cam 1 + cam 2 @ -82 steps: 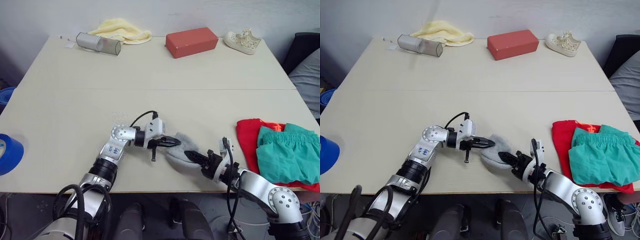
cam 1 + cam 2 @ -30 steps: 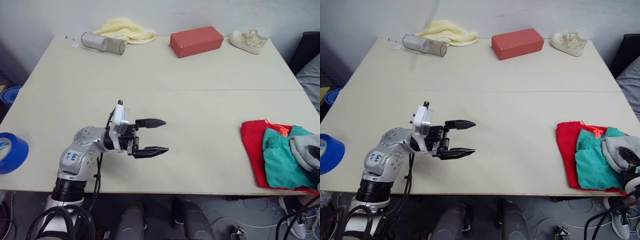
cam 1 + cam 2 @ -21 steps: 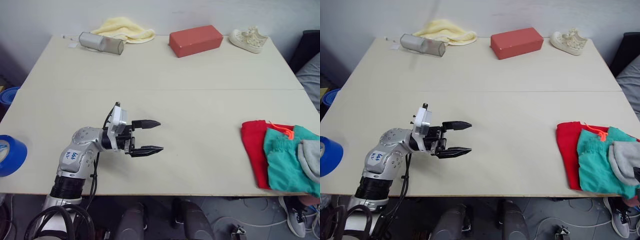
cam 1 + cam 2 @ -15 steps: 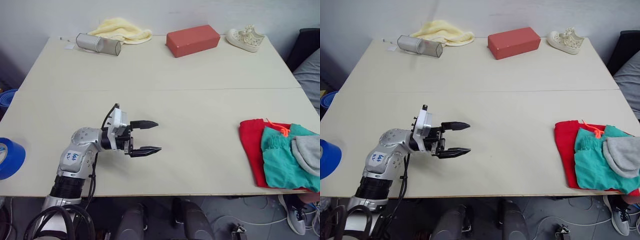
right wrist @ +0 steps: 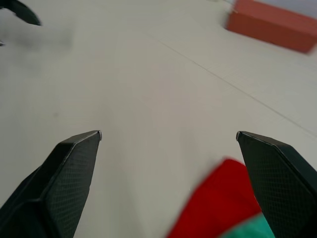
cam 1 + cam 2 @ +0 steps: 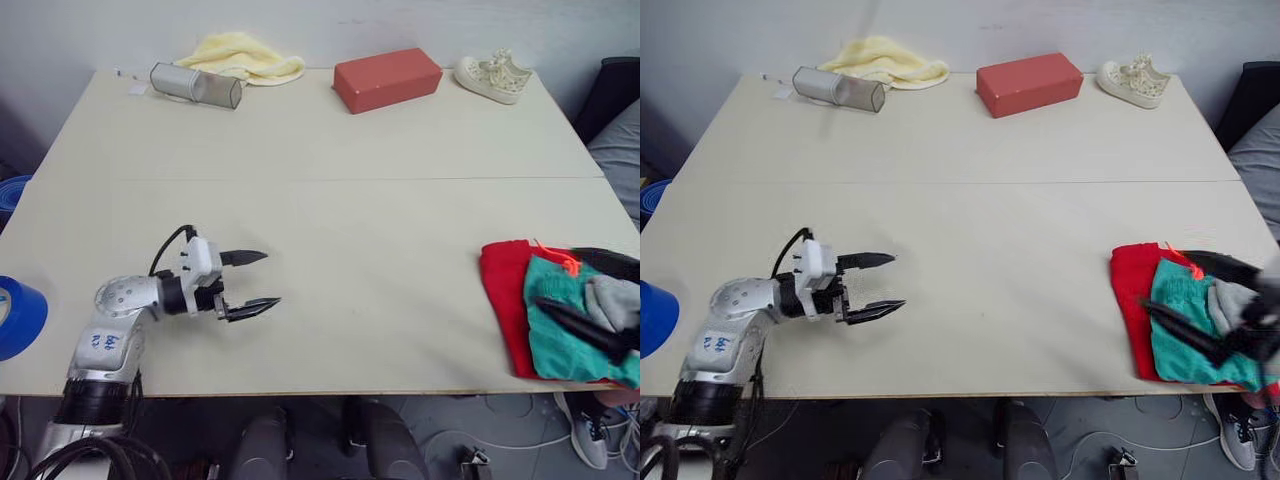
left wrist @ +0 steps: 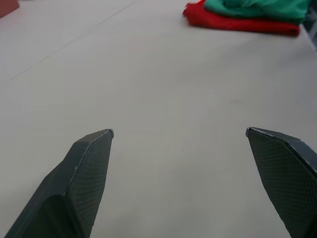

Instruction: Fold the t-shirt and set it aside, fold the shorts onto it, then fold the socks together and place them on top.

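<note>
Grey socks [image 6: 608, 300] atop teal shorts [image 6: 560, 325] and red t-shirt [image 6: 503, 290], table [image 6: 380, 150] at 3 o'clock; right gripper [image 6: 1195, 300] released there; left gripper [image 6: 255, 280] spread, empty, 8 o'clock.

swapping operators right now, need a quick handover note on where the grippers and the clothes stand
Left gripper: open, holding nothing, above bare table near its front left.
Right gripper: open, holding nothing, over the pile at the table's right edge.
Plain red cotton t-shirt: folded, bottom of the pile.
Teal green soft shorts with the orange drawstring: folded on top of the t-shirt.
Small light grey knit socks: lying on the shorts, below the right gripper.
Done: all three items look stacked.
Left: probably only drawing the right arm clear and checking the socks sit together.
</note>
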`<action>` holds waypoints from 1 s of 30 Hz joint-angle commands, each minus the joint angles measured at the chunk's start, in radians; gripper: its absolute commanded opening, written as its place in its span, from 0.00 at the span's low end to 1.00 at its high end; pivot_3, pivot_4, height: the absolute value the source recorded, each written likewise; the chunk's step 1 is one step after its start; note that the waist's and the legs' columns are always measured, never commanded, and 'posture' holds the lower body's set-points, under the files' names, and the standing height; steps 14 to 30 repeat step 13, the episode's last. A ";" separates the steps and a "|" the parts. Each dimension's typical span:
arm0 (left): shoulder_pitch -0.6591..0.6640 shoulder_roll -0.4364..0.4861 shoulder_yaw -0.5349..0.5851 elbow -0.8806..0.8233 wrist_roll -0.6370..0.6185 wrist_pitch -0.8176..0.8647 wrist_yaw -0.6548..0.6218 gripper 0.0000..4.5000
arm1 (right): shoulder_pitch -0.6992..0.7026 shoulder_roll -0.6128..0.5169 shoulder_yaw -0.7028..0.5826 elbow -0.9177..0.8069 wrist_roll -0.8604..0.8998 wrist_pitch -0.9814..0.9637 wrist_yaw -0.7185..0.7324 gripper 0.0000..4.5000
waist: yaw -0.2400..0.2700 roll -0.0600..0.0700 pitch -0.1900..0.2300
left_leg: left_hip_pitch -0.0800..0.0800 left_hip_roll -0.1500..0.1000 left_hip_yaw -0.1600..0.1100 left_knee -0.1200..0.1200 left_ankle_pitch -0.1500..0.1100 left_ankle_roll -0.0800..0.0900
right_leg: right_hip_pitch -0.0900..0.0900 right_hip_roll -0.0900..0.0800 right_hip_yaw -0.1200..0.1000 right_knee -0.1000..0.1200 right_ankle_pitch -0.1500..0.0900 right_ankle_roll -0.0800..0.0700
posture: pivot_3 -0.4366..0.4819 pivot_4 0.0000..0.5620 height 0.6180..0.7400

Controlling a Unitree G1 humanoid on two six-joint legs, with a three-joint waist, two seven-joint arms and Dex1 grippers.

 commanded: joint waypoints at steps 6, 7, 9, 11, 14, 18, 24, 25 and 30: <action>0.225 0.074 0.138 -0.101 0.052 -0.069 0.087 1.00 | -0.409 0.149 0.551 0.280 -0.377 -0.425 0.179 0.99 | 0.000 -0.003 0.001 | 0.000 0.000 0.002 0.004 0.000 -0.002 | 0.001 -0.003 -0.002 0.001 0.000 0.000 | 0.48 0.27 1.00; 0.250 0.075 0.155 -0.105 0.053 -0.078 0.092 1.00 | -0.439 0.171 0.602 0.349 -0.418 -0.472 0.203 0.99 | 0.001 -0.003 0.001 | 0.000 -0.001 0.002 0.005 0.000 -0.001 | 0.001 -0.004 -0.003 0.002 0.000 0.000 | 0.48 0.27 1.00; 0.287 0.077 0.180 -0.123 0.055 -0.090 0.106 1.00 | -0.477 0.201 0.674 0.465 -0.479 -0.554 0.242 0.99 | 0.000 -0.004 0.000 | 0.000 -0.001 0.001 0.008 -0.003 0.003 | 0.002 -0.005 -0.004 0.004 0.000 0.000 | 0.48 0.27 1.00; 0.297 0.074 0.199 -0.134 0.054 -0.093 0.130 1.00 | -0.506 0.236 0.706 0.540 -0.506 -0.612 0.246 0.99 | 0.000 -0.004 0.000 | 0.001 -0.001 0.001 0.010 -0.004 0.005 | 0.002 -0.006 -0.004 0.004 0.000 -0.001 | 0.48 0.27 1.00; 0.295 0.073 0.201 -0.139 0.043 -0.093 0.132 1.00 | -0.520 0.256 0.716 0.574 -0.518 -0.645 0.240 0.99 | 0.000 -0.004 0.000 | 0.000 0.000 0.001 0.011 -0.004 0.005 | 0.002 -0.007 -0.004 0.006 0.001 -0.001 | 0.48 0.27 1.00; 0.295 0.073 0.201 -0.139 0.043 -0.093 0.132 1.00 | -0.520 0.256 0.716 0.574 -0.518 -0.645 0.240 0.99 | 0.000 -0.004 0.000 | 0.000 0.000 0.001 0.011 -0.004 0.005 | 0.002 -0.007 -0.004 0.006 0.001 -0.001 | 0.48 0.27 1.00; 0.295 0.073 0.201 -0.139 0.043 -0.093 0.132 1.00 | -0.520 0.256 0.716 0.574 -0.518 -0.645 0.240 0.99 | 0.000 -0.004 0.000 | 0.000 0.000 0.001 0.011 -0.004 0.005 | 0.002 -0.007 -0.004 0.006 0.001 -0.001 | 0.48 0.27 1.00; 0.295 0.073 0.201 -0.139 0.043 -0.093 0.132 1.00 | -0.520 0.256 0.716 0.574 -0.518 -0.645 0.240 0.99 | 0.000 -0.004 0.000 | 0.000 0.000 0.001 0.011 -0.004 0.005 | 0.002 -0.007 -0.004 0.006 0.001 -0.001 | 0.48 0.27 1.00; 0.295 0.073 0.201 -0.139 0.043 -0.093 0.132 1.00 | -0.520 0.256 0.716 0.574 -0.518 -0.645 0.240 0.99 | 0.000 -0.004 0.000 | 0.000 0.000 0.001 0.011 -0.004 0.005 | 0.002 -0.007 -0.004 0.006 0.001 -0.001 | 0.48 0.27 1.00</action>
